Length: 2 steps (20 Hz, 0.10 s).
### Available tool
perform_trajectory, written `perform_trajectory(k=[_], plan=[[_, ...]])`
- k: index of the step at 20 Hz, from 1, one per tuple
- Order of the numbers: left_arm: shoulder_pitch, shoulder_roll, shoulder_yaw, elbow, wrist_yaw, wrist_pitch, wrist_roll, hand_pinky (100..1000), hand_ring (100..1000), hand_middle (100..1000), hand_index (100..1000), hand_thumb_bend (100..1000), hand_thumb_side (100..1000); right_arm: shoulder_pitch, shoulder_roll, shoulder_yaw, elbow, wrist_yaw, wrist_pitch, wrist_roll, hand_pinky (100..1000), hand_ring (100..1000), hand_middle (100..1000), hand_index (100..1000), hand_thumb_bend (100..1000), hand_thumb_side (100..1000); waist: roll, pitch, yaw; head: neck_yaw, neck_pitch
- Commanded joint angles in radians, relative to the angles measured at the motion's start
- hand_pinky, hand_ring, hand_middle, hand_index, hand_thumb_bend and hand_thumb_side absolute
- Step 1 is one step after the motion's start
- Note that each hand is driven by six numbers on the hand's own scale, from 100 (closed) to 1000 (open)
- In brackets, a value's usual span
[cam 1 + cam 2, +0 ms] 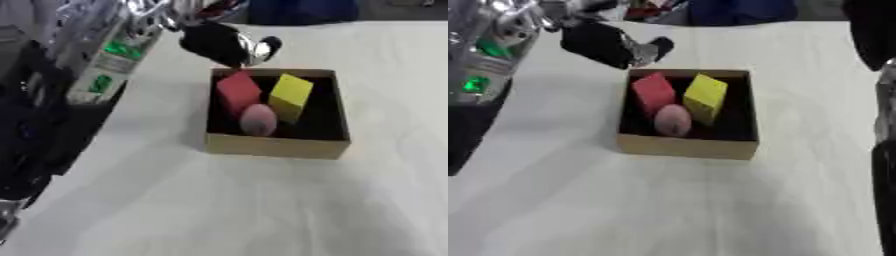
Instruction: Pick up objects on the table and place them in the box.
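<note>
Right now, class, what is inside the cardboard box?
The cardboard box holds a red block, a yellow block and a pinkish rounded object. Their undersides and the floor beneath them are hidden.

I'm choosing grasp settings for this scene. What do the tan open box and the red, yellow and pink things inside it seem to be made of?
The tan open box looks like matte cardboard: flat brown walls, dull surface. The red block and yellow block show flat faces, sharp edges and even colour without shine, so painted wood or foam; I cannot tell which. The pink rounded thing looks matte and slightly mottled, perhaps foam or soft plastic.
</note>
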Motion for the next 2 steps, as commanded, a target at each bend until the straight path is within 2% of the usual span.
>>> perform_trajectory(k=[1, 2], plan=[[0.024, 0.036, 0.060, -0.024, 0.134, 0.042, 0.245, 640, 744, 656, 893, 212, 902, -0.010, 0.000, -0.010, -0.029, -0.006, 0.001, -0.009, 991, 855, 604, 707, 100, 775, -0.006, -0.028, 0.005, -0.010, 0.007], [0.043, 0.041, 0.070, -0.024, 0.187, 0.051, 0.328, 625, 736, 648, 889, 186, 930, -0.008, 0.003, -0.009, -0.032, -0.007, 0.002, -0.011, 990, 855, 604, 707, 100, 765, -0.007, -0.031, 0.007, -0.012, 0.006]])
